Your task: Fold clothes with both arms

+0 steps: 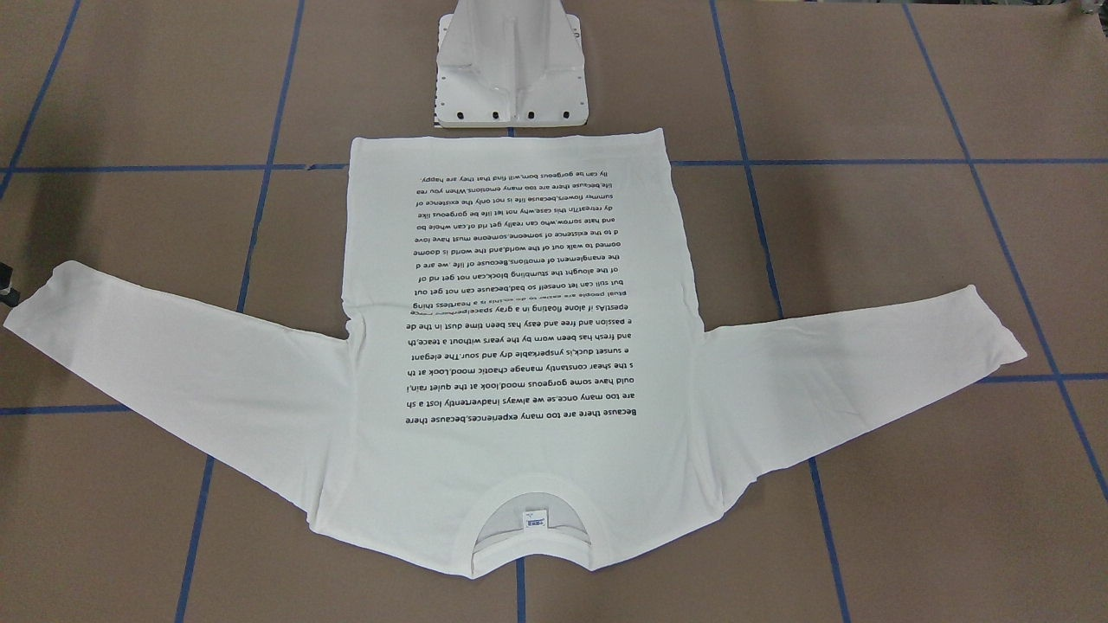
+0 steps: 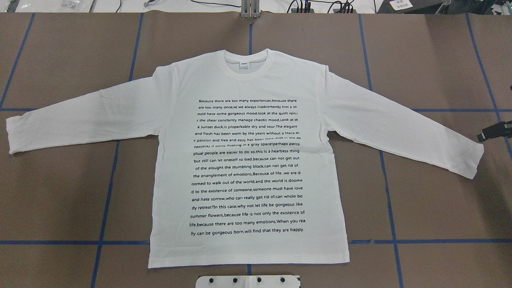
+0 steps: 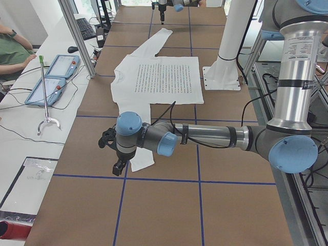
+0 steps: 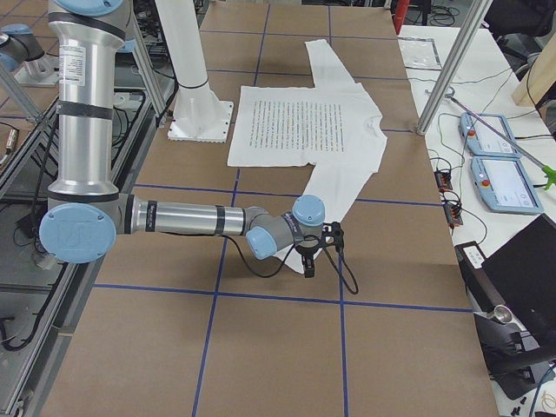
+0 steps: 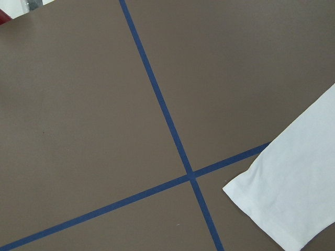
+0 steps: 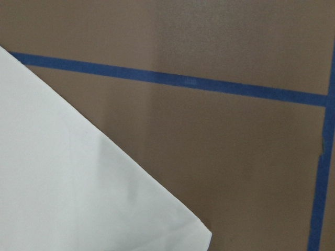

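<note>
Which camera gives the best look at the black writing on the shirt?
The overhead exterior view: the printed text on the T-shirt lies upright, whole and readable. The front-facing view shows it upside down. Both side views show it small and sideways. The wrist views show only sleeve ends, no text.

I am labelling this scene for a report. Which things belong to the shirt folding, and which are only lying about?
For the job: shirt, left gripper, right gripper.
Lying about: white base, two blue tablets, grabber stick.
</note>
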Robot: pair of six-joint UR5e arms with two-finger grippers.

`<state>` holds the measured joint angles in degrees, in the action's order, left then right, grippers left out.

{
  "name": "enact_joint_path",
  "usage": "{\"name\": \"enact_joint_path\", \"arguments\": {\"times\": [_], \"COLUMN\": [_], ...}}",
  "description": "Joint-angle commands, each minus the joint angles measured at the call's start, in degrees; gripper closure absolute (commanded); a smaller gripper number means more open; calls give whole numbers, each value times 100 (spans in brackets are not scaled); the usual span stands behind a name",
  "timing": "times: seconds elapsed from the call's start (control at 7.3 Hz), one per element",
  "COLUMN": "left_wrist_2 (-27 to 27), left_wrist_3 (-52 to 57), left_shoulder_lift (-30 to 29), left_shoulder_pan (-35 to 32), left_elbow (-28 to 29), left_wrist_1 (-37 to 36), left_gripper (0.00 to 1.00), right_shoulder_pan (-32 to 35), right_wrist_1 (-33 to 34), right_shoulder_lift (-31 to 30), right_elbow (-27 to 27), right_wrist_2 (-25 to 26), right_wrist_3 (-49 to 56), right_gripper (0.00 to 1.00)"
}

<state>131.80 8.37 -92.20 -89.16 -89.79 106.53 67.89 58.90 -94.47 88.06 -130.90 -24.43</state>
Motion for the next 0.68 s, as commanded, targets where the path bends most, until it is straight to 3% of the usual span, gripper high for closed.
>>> {"name": "enact_joint_path", "arguments": {"times": [0.0, 0.55], "left_wrist_2": [4, 4], "left_wrist_3": [7, 16], "left_shoulder_lift": [0, 0], "left_shoulder_pan": [4, 4], "left_elbow": [-4, -4], "left_wrist_1": [8, 8], "left_gripper": [0, 0], "right_shoulder_pan": [-337, -575], "right_wrist_1": [-1, -1], "right_shoulder_lift": [16, 147], "right_elbow": [-25, -386], "right_wrist_2": [117, 117], "right_wrist_3": [-97, -89], "right_gripper": [0, 1]}}
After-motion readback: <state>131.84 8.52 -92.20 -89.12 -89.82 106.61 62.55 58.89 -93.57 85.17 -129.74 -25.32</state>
